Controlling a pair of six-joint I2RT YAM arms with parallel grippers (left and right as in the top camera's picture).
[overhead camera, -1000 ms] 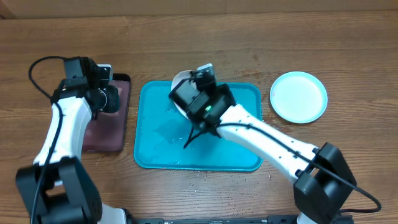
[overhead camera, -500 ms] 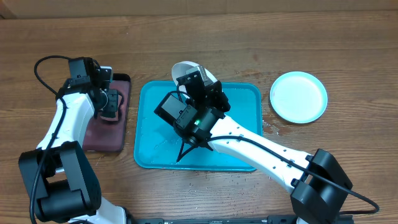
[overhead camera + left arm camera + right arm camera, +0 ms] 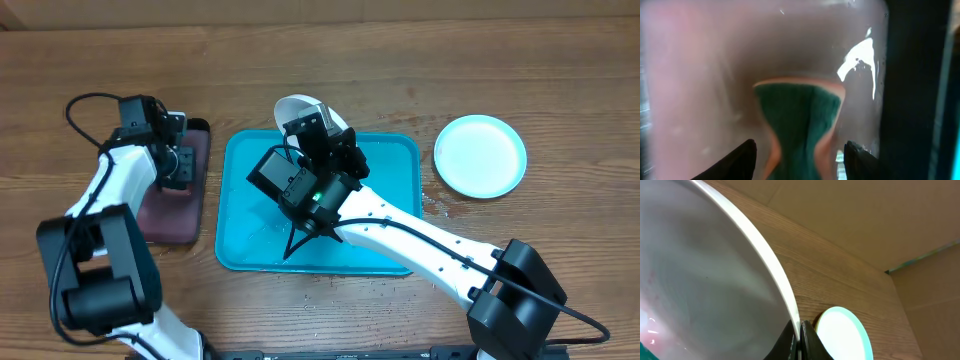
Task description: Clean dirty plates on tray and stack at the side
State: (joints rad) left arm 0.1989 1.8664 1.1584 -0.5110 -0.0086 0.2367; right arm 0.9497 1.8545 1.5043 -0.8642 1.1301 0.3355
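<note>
My right gripper [image 3: 326, 138] is shut on the rim of the white plate [image 3: 298, 108] and holds it tilted over the back edge of the turquoise tray [image 3: 240, 222]. Up close, the white plate [image 3: 705, 280] fills the right wrist view, its edge pinched in that gripper [image 3: 799, 341]. The light blue plate [image 3: 480, 155] lies on the table right of the tray, and the right wrist view shows this plate [image 3: 842, 332] with a yellow-green rim just under it. My left gripper [image 3: 802, 162] is open over the teal sponge [image 3: 800, 115], with its fingers either side and apart from it.
A small black-rimmed tray [image 3: 185, 218] with a pinkish inside sits left of the turquoise tray, under my left gripper [image 3: 178, 165]. Water drops lie on the turquoise tray's floor. My right arm crosses the tray diagonally from the front right.
The left gripper has opened and come down around the sponge in the small tray. The right arm rose a little and tipped the white plate more upright, then held still.
</note>
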